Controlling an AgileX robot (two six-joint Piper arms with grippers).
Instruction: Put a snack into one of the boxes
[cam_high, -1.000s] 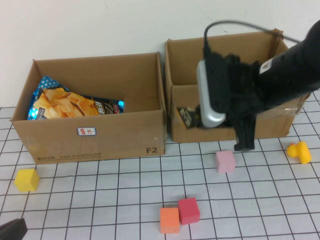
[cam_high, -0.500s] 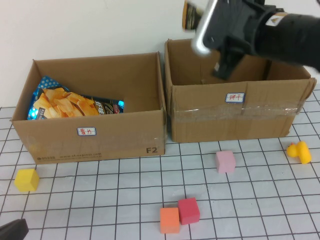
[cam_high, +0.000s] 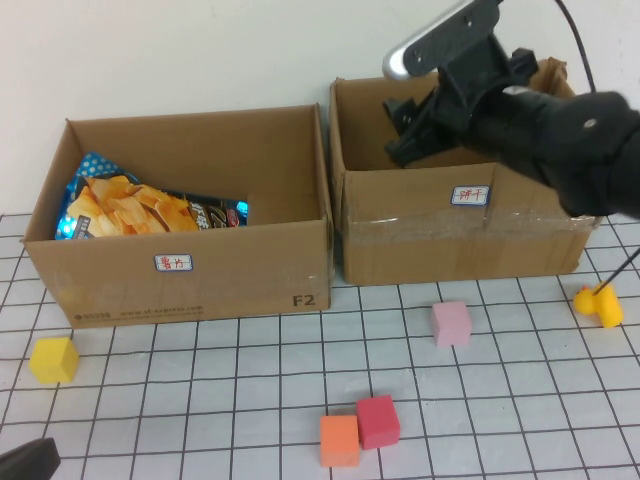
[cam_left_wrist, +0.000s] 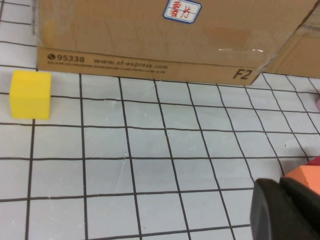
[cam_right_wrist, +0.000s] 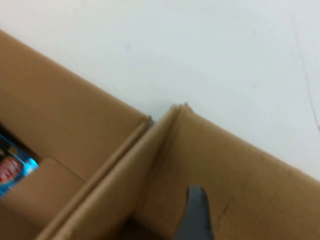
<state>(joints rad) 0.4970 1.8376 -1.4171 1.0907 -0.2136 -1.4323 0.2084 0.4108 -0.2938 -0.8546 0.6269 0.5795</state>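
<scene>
1. Two boxes sit side by side at the back of the gridded table (cam_high: 200, 400), long axes running 9-to-3 across the high view. The left box (cam_high: 180, 270) holds a bag of chips (cam_high: 140, 212) lying flat against its 9 o'clock end, bag length running with the box. The right box (cam_high: 520, 225) shows no snack that I can make out; my arm covers much of its opening.

2. My right gripper (cam_high: 405, 130) hangs over the right box, above its 10 o'clock inner corner. From the high view the fingers look parted with nothing between them. The right wrist view shows one dark finger (cam_right_wrist: 196, 215) tip against bare cardboard wall, and no packet in the jaws.

3. The relation that matters: whatever lies in the right box would be straight below the claw, toward 6 o'clock and down. I cannot see the box floor, so I cannot confirm a snack there. I judge the drop either made or about to finish.

4. Left gripper (cam_left_wrist: 287, 210) is parked well above the grid at the table's near 7 o'clock corner, fingers together, holding nothing. It is well apart from both boxes; the right arm is the nearer one.

5. Small clutter on the grid: yellow cube (cam_high: 53, 360) at 8 o'clock, pink cube (cam_high: 451, 323), red cube (cam_high: 377, 421) touching an orange cube (cam_high: 339, 441), yellow duck (cam_high: 598, 303) at 3 o'clock. None are in my path.
</scene>
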